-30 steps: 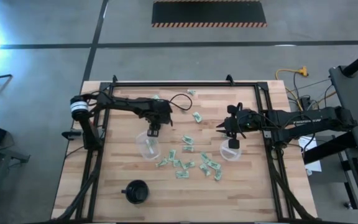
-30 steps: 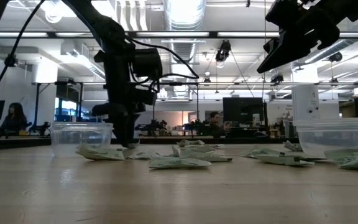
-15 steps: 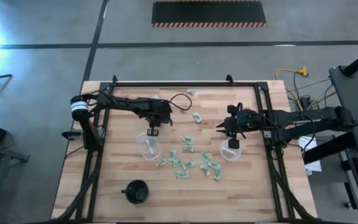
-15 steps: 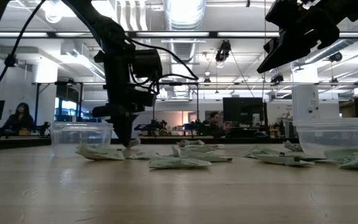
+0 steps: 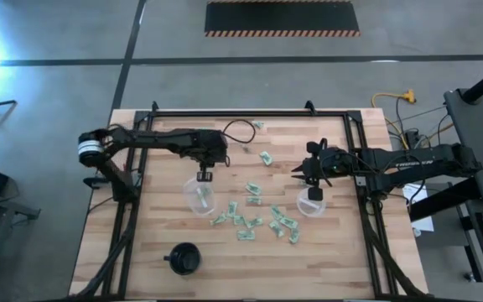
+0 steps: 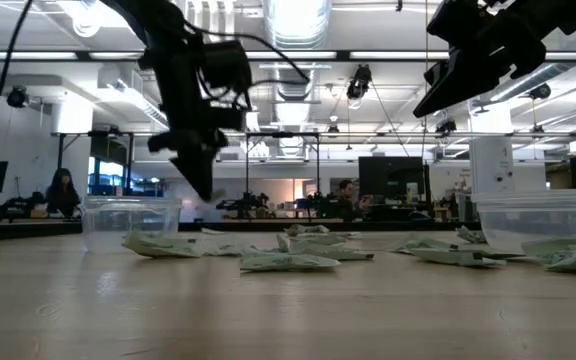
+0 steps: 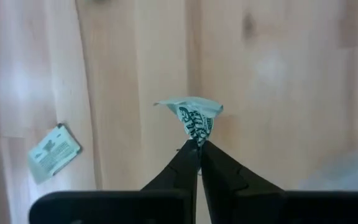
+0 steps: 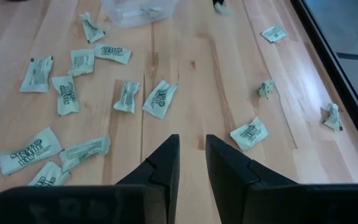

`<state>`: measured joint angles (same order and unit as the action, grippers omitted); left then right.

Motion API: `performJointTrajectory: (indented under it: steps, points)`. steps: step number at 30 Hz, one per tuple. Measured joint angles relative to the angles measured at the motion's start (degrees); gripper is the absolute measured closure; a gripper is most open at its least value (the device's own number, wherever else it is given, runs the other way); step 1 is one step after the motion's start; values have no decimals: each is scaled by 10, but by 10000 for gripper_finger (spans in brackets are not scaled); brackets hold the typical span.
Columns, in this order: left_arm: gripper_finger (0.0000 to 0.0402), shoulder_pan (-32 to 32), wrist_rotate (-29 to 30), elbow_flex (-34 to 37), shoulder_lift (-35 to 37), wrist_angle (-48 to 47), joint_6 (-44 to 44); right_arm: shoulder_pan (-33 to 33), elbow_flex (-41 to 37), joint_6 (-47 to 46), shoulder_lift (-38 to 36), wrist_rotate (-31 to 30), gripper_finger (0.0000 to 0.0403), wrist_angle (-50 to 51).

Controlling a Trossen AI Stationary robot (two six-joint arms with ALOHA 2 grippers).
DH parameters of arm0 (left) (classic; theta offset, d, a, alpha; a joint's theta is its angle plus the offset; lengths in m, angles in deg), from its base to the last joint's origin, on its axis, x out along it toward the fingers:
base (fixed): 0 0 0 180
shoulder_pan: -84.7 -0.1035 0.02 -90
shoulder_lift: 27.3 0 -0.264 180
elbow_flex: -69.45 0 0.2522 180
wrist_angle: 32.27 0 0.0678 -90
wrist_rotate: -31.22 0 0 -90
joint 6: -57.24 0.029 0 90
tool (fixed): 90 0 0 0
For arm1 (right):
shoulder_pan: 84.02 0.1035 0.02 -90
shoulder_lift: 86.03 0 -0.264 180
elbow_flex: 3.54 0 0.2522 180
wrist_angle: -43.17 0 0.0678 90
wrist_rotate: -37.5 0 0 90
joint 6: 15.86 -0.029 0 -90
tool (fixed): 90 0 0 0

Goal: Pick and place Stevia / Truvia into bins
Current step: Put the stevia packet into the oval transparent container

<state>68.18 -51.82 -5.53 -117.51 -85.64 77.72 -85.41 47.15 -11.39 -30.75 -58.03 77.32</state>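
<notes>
Two dark fingers (image 7: 190,163) of the left tool (image 5: 203,177) are pressed together, pinching one crumpled green-and-white packet (image 7: 192,116) at their tips, lifted clear of the table (image 5: 141,243) beside the left clear cup (image 5: 200,198). Loose packets (image 5: 254,220) lie scattered between this cup and the right clear cup (image 5: 310,205). Farther off, the right tool (image 5: 314,192) hangs above that right cup, fingers slightly parted, holding nothing.

Stevia packets (image 8: 159,98) scattered on table (image 8: 191,74); clear cup (image 8: 140,11) beyond
</notes>
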Motion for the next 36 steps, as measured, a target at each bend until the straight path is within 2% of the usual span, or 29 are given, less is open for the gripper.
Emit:
performJointTrajectory:
  steps: [9,16,21,26,33,36]
  points:
    - [401,92,-3,6,119,-83,-81,0,0,0,9,1,335,-34]
    - [402,193,-4,40,171,-95,-167,-2,0,2,69,14,335,-61]
    - [402,243,-3,65,169,-94,-214,-21,32,1,134,9,335,-68]
    - [402,255,22,92,155,-93,-232,-58,71,4,183,6,323,-71]
    - [401,252,31,112,124,-87,-232,-130,108,-11,237,4,277,-50]
    - [385,252,36,119,104,-86,-231,-150,119,-11,275,10,251,-47]
